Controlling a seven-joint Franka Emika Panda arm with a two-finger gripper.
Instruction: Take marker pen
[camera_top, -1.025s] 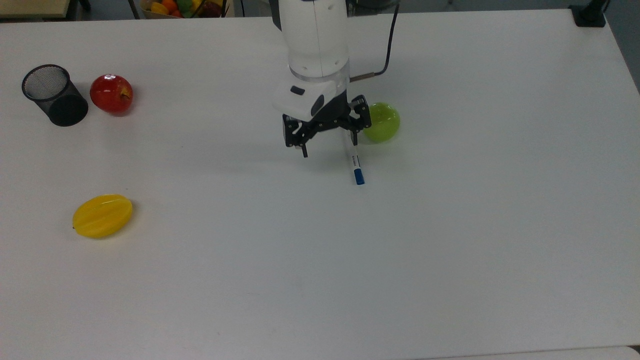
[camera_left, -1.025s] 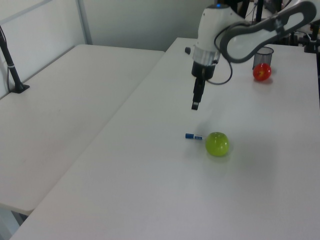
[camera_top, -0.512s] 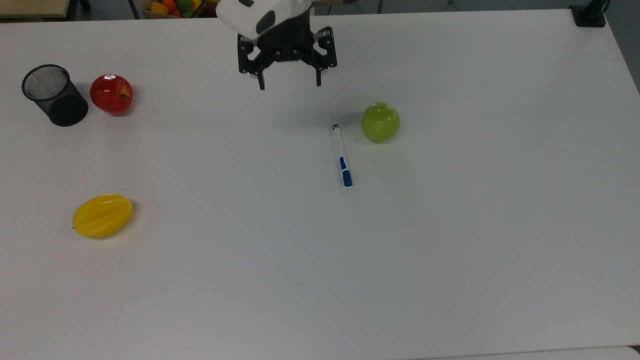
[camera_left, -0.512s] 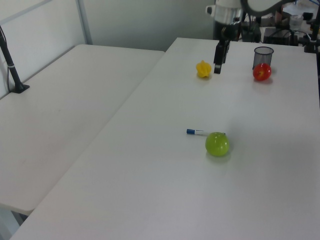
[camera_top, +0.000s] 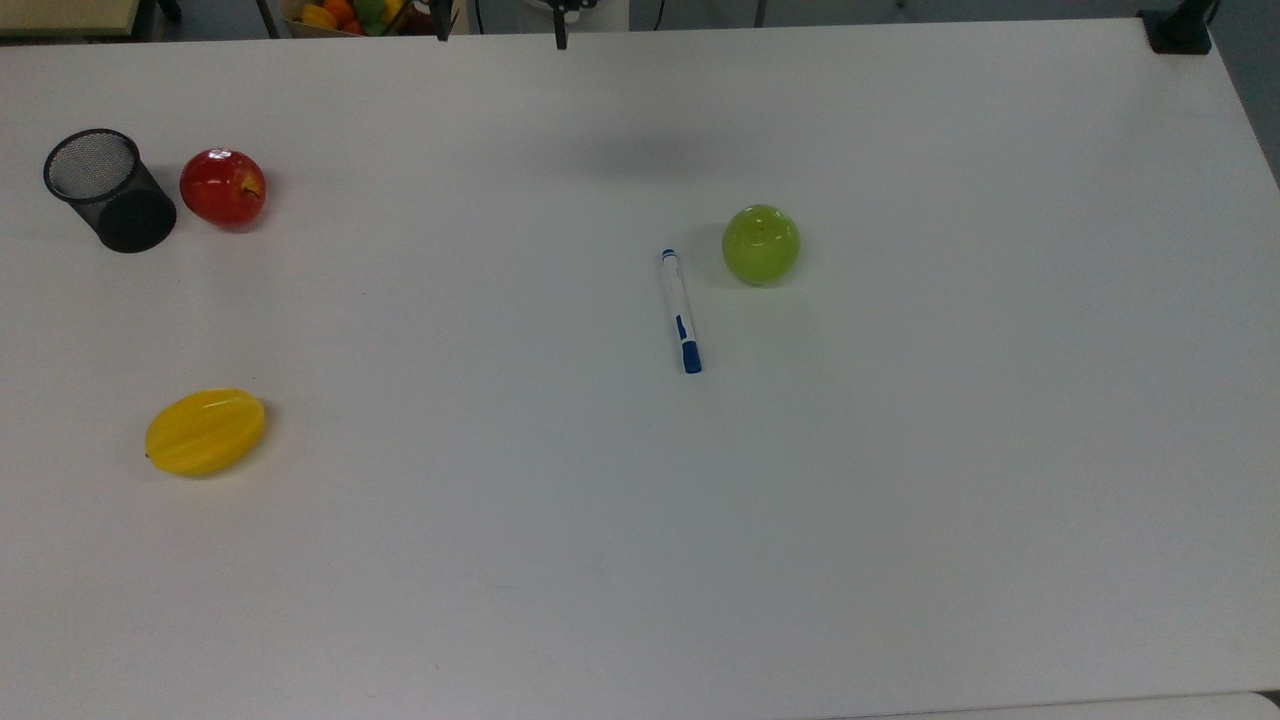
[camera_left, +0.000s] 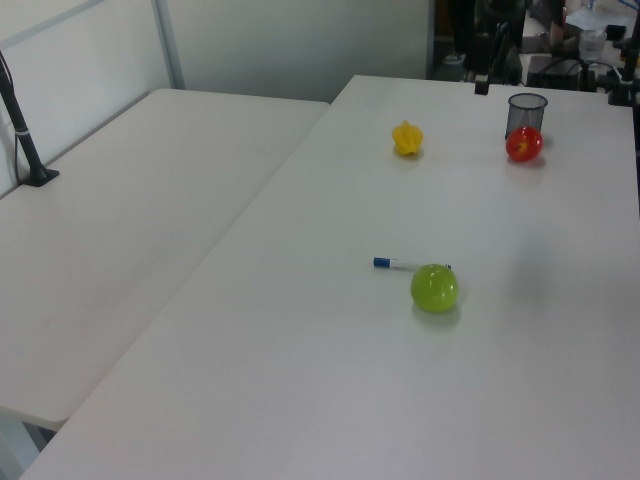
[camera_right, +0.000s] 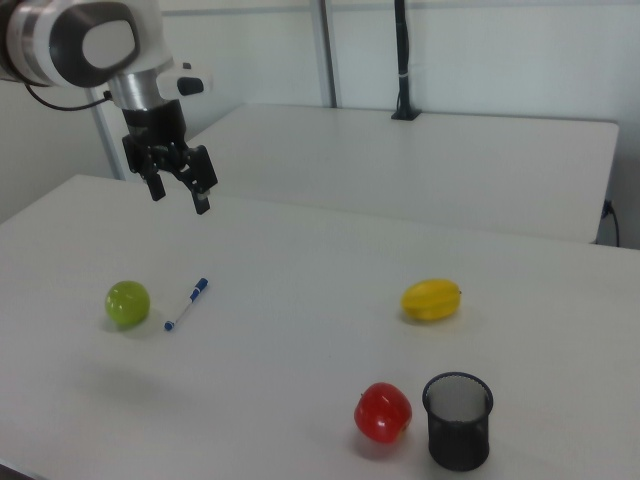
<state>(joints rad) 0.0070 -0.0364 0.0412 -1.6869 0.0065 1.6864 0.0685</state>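
White table (camera_right: 330, 260) fills the scene. Arm reaches from the right view's upper left, gripper (camera_right: 179, 193) pointing down, raised above the surface, fingers spread apart and empty. Marker pen (camera_top: 681, 311) lies flat mid-frame in the top view, just beside the green apple (camera_top: 761, 244).

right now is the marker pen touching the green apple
Apart. The top view shows bare table between the marker pen and the green apple, which lies off the pen's white end, toward the top view's right.
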